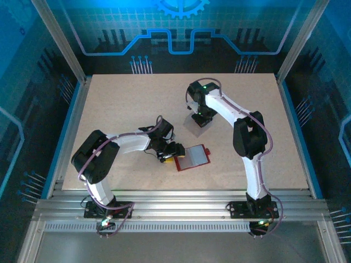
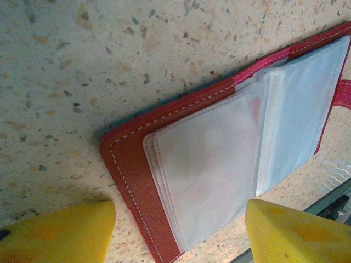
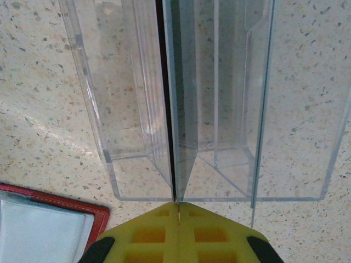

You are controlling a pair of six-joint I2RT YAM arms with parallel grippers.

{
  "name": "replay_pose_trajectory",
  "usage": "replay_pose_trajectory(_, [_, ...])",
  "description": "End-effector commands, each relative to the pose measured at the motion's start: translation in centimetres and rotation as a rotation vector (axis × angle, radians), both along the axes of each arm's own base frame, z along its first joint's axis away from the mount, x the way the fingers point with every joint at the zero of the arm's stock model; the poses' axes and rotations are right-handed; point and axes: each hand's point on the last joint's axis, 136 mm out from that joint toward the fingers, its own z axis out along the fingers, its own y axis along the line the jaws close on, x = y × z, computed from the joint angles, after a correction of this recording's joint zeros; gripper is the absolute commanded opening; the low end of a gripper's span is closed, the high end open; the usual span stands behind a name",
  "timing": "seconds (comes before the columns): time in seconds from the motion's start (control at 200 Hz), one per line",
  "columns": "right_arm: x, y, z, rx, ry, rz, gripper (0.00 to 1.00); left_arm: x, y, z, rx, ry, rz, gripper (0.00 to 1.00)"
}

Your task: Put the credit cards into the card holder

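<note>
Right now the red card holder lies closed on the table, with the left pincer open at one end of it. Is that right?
Not quite. The card holder lies open, not closed: the left wrist view shows its pale pockets spread face up. The rest holds: it is on the table, with the left pincer open at one end of it.

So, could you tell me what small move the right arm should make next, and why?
Probably lift straight up: the right gripper is shut on what looks like a thin dark card standing edge-on in the clear box, so it must clear the walls before heading to the open card holder.
</note>
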Motion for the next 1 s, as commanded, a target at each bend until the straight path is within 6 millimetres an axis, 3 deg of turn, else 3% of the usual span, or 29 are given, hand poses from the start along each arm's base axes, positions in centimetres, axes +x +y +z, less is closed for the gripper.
replay_pose_trajectory(0.0, [0.4, -0.5, 1.1, 0.007, -0.022, -0.016, 0.00, 0.3, 0.4, -1.3, 0.027, 0.003, 0.008, 0.67])
replay_pose_trajectory(0.995, [-0.3, -0.3, 5.9, 0.020, -0.146, -0.019, 0.00, 0.4, 0.6, -0.4, 0.022, -0.015, 0.011, 0.67])
